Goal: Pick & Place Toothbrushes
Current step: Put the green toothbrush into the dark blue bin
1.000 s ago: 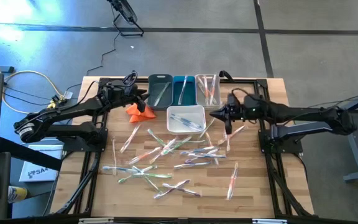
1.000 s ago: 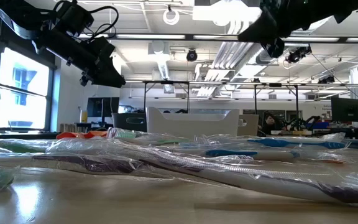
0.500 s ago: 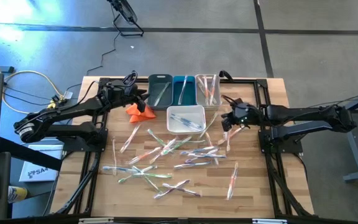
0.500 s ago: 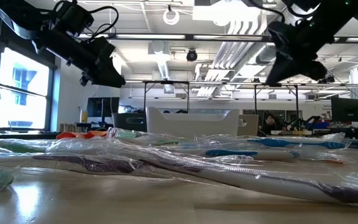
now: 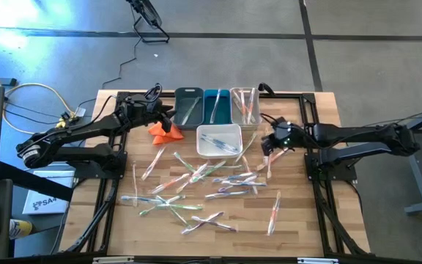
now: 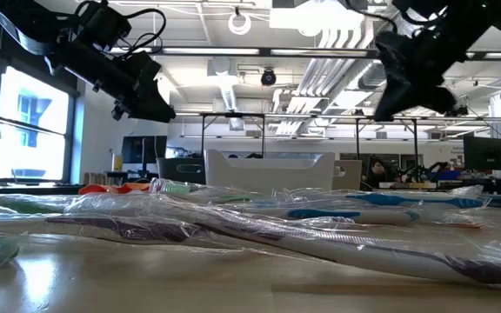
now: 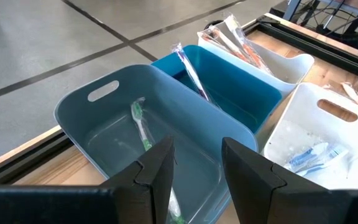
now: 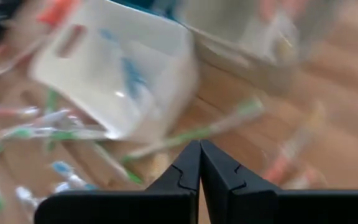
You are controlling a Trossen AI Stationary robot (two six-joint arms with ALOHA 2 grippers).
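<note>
Toothbrushes [image 5: 196, 183] lie scattered across the middle of the table [image 5: 299, 235], crossing at all angles with no shared heading; several already sit in the bins at the far edge. Light, stiff and thin in slick wrappers, they probably slip, so a pinch across mid-handle seems best. The right claw [image 5: 268, 143] hovers beside the white bin [image 5: 219, 139], fingers pressed together and empty. The left claw [image 7: 194, 168], narrowly parted, waits beside the grey-blue bin [image 7: 79, 118].

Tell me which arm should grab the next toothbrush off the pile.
Probably the right: its claw, shut and empty, hangs at the edge of the scattered toothbrushes. The left claw, open, waits by the grey-blue bin, farther from the pile.
</note>
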